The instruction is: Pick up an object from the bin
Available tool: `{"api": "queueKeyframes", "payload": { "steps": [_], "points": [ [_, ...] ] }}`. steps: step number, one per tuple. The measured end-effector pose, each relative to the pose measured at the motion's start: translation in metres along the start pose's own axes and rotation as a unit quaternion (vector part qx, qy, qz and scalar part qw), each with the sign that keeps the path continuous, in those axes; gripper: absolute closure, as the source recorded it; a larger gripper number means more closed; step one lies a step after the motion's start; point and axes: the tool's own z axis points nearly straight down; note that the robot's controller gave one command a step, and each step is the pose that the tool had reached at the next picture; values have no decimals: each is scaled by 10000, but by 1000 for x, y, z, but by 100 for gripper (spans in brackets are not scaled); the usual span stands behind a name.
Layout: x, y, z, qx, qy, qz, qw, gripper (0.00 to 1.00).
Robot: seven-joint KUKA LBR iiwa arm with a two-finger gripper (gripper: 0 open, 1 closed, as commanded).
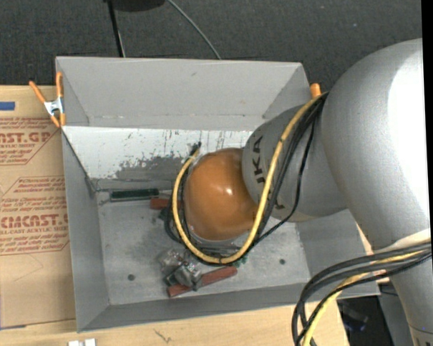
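Red-brown stick (207, 278) and crumpled silvery scrap (173, 260) lie touching each other on the bin (121, 280) floor. They are just on the near side of the gripper (202, 248) and closest to it. An orange cover (214, 194) and a yellow cable (178, 206) mask the gripper from above, so whether it is open or closed cannot be told. Beyond it, toward the view's left, a small red piece (159, 203) lies beside a dark green pen (135, 195) at the foot of the far wall.
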Motion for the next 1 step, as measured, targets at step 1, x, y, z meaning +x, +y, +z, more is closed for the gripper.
{"api": "queueKeyframes", "payload": {
  "steps": [1],
  "points": [
    [-32,-22,-172,20,-30,-4,10000,100]
  ]
}}
